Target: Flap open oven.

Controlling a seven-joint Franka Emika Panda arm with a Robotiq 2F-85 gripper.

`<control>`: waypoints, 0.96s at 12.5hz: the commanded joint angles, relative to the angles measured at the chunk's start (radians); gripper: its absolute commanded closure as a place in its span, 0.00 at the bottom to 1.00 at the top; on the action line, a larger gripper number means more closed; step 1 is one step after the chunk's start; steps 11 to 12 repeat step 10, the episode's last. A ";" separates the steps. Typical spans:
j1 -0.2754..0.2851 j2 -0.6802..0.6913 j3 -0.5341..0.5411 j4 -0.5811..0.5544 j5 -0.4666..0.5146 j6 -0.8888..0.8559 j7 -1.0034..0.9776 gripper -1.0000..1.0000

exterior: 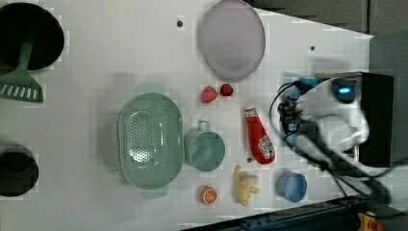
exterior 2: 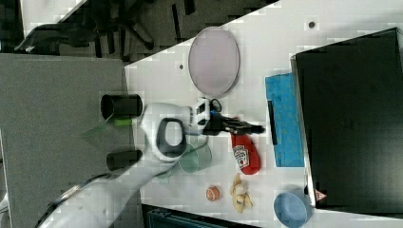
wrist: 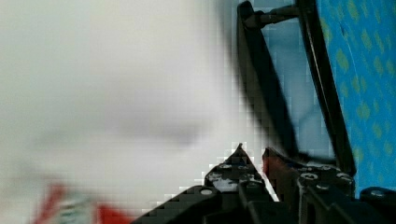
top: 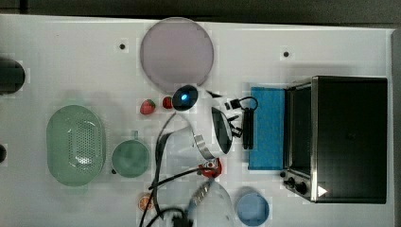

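The oven (top: 350, 137) stands at the top view's right, black-topped with a silver frame and black knobs. Its blue-tinted glass door (top: 267, 127) lies flapped down flat on the table in front of the dark cavity. The dark bar handle (top: 248, 130) runs along the door's outer edge. My gripper (top: 235, 125) sits just beside that handle, on the side away from the oven. In the wrist view the handle (wrist: 264, 79) and door (wrist: 364, 70) lie just beyond my gripper (wrist: 256, 154). The jaws stand a little apart with bare table between them. In the right view my gripper (exterior 2: 259, 128) is a short gap from the handle (exterior 2: 271, 121).
A red ketchup bottle (exterior 2: 246, 154) lies near my wrist. A blue bowl (top: 252, 209) sits by the oven's knob corner. A purple plate (top: 177, 53), two strawberries (top: 147, 107), a green cup (top: 130, 158) and a green colander (top: 75, 144) lie further off.
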 commanded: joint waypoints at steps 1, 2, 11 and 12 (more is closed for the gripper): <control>0.005 -0.259 0.020 0.064 0.203 -0.097 0.049 0.83; 0.004 -0.328 0.014 0.081 0.270 -0.180 0.049 0.83; -0.005 -0.594 -0.024 0.297 0.321 -0.627 0.097 0.83; -0.005 -0.594 -0.024 0.297 0.321 -0.627 0.097 0.83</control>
